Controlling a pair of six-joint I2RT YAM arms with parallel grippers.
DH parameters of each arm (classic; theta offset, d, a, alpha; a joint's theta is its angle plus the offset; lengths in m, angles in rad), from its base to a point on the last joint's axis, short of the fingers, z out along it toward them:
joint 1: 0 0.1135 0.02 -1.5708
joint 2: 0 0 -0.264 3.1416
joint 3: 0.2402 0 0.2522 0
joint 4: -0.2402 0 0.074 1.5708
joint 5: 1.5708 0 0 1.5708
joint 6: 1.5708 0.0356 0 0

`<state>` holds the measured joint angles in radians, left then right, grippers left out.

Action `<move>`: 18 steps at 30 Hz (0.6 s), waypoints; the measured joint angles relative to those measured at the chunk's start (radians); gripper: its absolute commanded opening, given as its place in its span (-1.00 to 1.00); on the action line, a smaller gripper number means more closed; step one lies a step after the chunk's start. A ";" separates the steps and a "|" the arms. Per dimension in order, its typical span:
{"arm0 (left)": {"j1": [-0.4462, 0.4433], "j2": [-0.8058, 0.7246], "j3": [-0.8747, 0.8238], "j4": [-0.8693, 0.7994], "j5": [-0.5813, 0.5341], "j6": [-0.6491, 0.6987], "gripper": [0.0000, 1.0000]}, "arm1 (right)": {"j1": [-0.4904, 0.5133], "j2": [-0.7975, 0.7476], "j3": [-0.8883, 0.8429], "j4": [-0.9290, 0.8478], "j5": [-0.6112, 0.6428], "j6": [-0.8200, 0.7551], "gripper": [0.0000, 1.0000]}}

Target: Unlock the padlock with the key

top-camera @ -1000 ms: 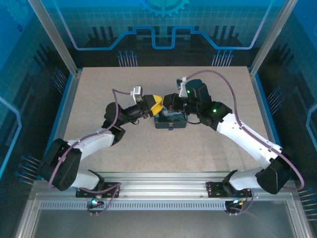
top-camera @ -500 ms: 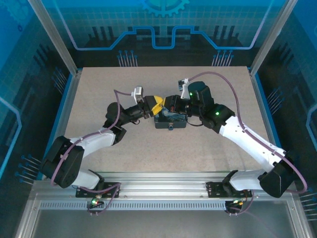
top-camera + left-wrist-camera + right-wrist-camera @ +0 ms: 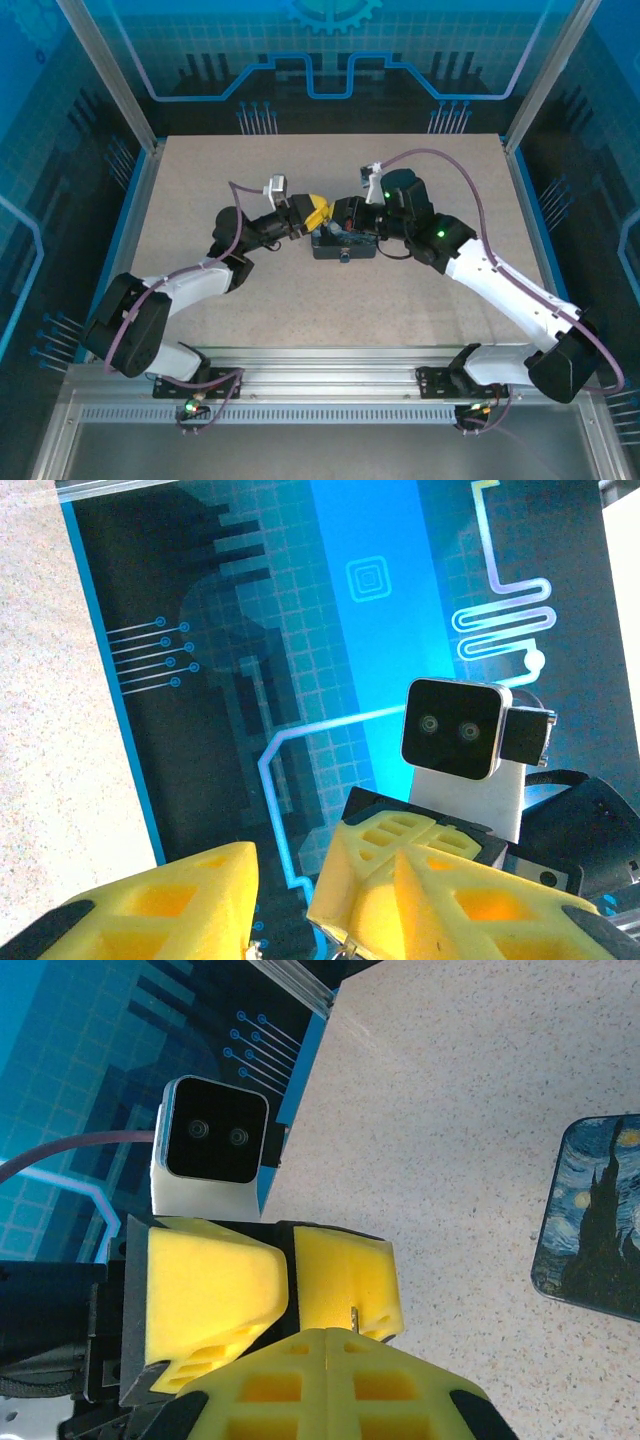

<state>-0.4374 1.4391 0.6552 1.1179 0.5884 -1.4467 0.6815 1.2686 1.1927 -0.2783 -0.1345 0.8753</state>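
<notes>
jaws: two pairs, at one box [image 3: 356, 247], perhaps one padlock [image 3: 343, 257]

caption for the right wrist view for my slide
Shut right gripper faces the left gripper, its pads slightly apart; painted box on the table at right

Poised nose to nose at the far edge of the blue painted tin box [image 3: 343, 246], mid-table [image 3: 200, 170]: yellow-fingered left gripper [image 3: 316, 212], just beside the dark right gripper [image 3: 335, 216].
</notes>
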 measured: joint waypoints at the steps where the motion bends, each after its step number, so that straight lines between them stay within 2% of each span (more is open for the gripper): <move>1: 0.000 0.000 0.000 0.004 0.000 -0.003 -0.18 | 0.000 0.000 0.000 0.000 0.000 0.000 -1.00; 3: 0.000 0.000 -0.002 0.015 0.000 -0.014 -0.29 | 0.000 0.000 0.000 0.000 0.001 0.000 -1.00; 7: 0.000 0.000 -0.002 0.018 0.004 -0.021 -0.33 | 0.000 0.000 0.000 0.000 0.001 0.000 -1.00; 10: 0.000 0.000 -0.002 0.018 0.006 -0.021 -0.61 | 0.000 0.001 0.000 0.002 0.004 0.000 -1.00; 14: 0.001 0.001 -0.003 0.021 0.014 -0.022 -0.89 | 0.000 0.001 0.000 0.003 0.005 0.000 -1.00; 18: 0.002 0.006 -0.003 0.024 0.019 -0.022 -0.96 | 0.000 0.001 0.000 0.003 0.005 0.000 -1.00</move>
<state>-0.4355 1.4448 0.6521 1.1416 0.6075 -1.4685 0.6815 1.2697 1.1927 -0.2752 -0.1295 0.8757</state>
